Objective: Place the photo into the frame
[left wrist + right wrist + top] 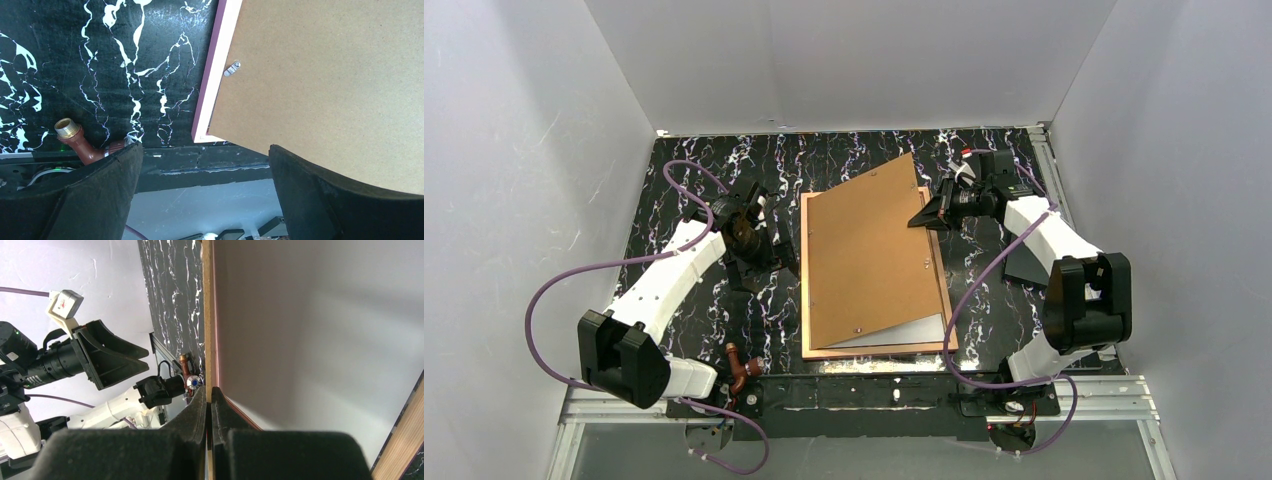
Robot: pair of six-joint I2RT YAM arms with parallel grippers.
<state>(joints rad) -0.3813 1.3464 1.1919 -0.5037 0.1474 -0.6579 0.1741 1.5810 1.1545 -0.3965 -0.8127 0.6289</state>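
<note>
Black marbled worktop (864, 160) seen from above, w/ 2 robot arms and 2 grippers. Also 1 frame (874, 352), 1 photo (909, 334), 1 backing board (869, 255) in plain brown, and 1 copper pipe fitting (738, 366) at near edge by left arm's base.

Frame flat at mid-worktop, copper-orange back up. Photo inside frame, white back up. From above only a pale wedge at frame's near-right corner shows; rest hidden under backing board.

Backing board skewed over frame, far-right corner raised, near-left part down on frame.

Right gripper (927, 216) clenched on thin edge of backing board on the raised right side, fingers pinched tight on it in right wrist view. Photo lower than right gripper and toward near side, not touching it. Same view shows a broad pale sheet just beside board edge.

Left gripper (764, 245) spread wide, grasping nothing, just left of frame's left rail and apart from it.

Left wrist view: 1 small metal clip (231, 68) on backing board, frame's near-left corner w/ pink edge, pipe fitting further off.
</note>
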